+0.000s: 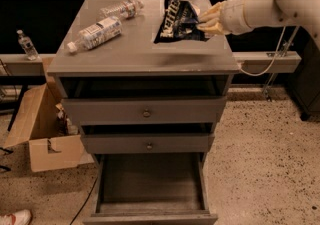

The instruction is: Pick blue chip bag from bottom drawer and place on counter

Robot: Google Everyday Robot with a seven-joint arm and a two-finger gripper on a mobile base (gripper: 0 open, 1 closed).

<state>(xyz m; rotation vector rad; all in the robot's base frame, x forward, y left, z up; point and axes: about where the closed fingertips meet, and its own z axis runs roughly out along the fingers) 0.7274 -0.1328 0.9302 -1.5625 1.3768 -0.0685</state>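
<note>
The blue chip bag (177, 19), dark navy with white lettering, hangs above the back right part of the grey counter (140, 51). My gripper (204, 20) comes in from the right on a white arm and is shut on the bag's right edge. The bag hangs clear of the counter and casts a shadow below it. The bottom drawer (150, 184) is pulled fully out at the foot of the cabinet, and its grey box interior holds nothing.
Two clear plastic water bottles (95, 33) lie on the counter's left side. The bag hides whatever stands behind it. An open cardboard box (42, 134) sits on the floor to the left. The two upper drawers (146, 113) stand slightly open.
</note>
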